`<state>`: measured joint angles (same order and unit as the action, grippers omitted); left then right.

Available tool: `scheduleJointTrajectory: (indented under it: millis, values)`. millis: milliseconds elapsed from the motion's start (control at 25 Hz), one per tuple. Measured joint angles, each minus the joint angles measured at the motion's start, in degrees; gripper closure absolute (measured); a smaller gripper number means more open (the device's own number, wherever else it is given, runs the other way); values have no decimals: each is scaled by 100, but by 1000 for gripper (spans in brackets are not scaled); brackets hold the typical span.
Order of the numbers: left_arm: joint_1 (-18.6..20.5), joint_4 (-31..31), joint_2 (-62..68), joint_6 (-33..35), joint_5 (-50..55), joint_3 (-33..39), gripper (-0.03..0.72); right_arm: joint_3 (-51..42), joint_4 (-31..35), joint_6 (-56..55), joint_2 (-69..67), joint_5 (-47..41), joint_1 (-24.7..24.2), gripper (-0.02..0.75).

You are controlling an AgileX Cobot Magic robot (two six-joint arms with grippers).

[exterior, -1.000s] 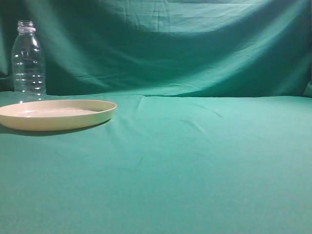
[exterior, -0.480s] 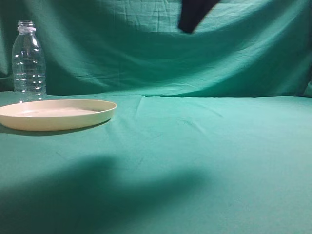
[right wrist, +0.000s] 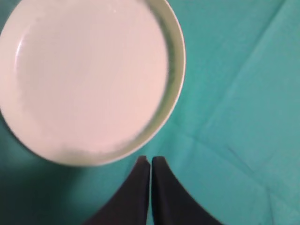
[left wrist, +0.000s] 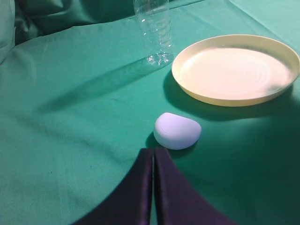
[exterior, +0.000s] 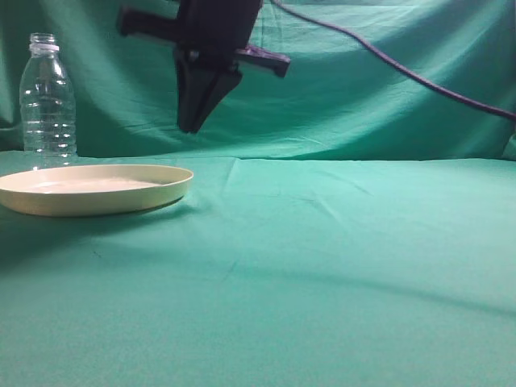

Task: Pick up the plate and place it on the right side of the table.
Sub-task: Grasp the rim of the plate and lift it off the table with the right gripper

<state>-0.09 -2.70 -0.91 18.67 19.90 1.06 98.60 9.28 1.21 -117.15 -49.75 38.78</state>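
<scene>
**Right arm over plate, both grippers closed and empty**

Surface: table (exterior: 339,266) draped in wrinkled teal-green cloth, creases running across the middle; same green fabric hangs as a backdrop curtain (exterior: 363,89) behind it. Dim room, soft shadows on the cloth. Nothing else of the room shows.

Plate (exterior: 93,189) sits flat on the cloth at the far left of the exterior view, pale cream, low rim, nothing in it. Clear plastic bottle (exterior: 47,101) stands upright just behind the plate, no label, no cap colour readable. No writing or brand legible anywhere.

Right gripper (exterior: 190,125) hangs in the air above the plate's right edge, well clear of it, fingers pointing down and pressed together, holding nothing. A dark cable (exterior: 419,76) trails from the arm to the right. Right wrist view: fingertips (right wrist: 150,161) just beyond the plate rim (right wrist: 176,56), over bare cloth.

Left gripper (left wrist: 153,152) also closed, fingers together, empty. Just ahead of its tips lies a small pale rounded object (left wrist: 177,131) on the cloth, blurry, can't tell what it is. Plate (left wrist: 236,69) and bottle (left wrist: 154,30) beyond it.
</scene>
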Motion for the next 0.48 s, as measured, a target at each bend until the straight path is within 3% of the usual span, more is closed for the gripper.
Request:
scheduleJointTrajectory:
  millis: [160,200,240,480]
  values:
    - [0,0,0,0,0,0,688,819,-7,0,-785,2,13,738]
    - [0,0,0,0,0,0,688,991,-7,0,-943,2,13,689]
    - [0,0,0,0,0,0,688,1130,-7,0,-1073,2,13,689]
    - [0,0,0,0,0,0,688,1395,-140,0,-1356,125,15,267]
